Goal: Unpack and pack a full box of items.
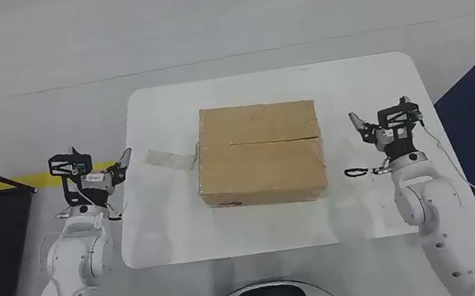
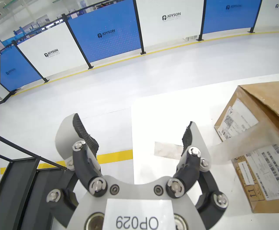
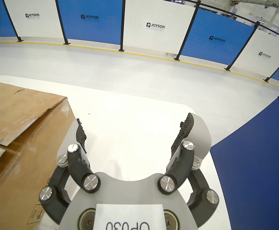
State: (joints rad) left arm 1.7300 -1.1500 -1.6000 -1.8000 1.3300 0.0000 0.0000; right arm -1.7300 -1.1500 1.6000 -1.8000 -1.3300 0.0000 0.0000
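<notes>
The cardboard box (image 1: 260,154) sits shut in the middle of the white worktop (image 1: 367,212), a tape strip (image 1: 165,157) trailing from its left side. The left pincer (image 2: 133,122) and right pincer (image 3: 133,117) hang spread on either side of it.

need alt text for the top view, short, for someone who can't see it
A closed brown cardboard box sits in the middle of a white table, with a loose strip of tape trailing from one side onto the tabletop. The left gripper and the right gripper are open on either side of the box, holding nothing.
</notes>
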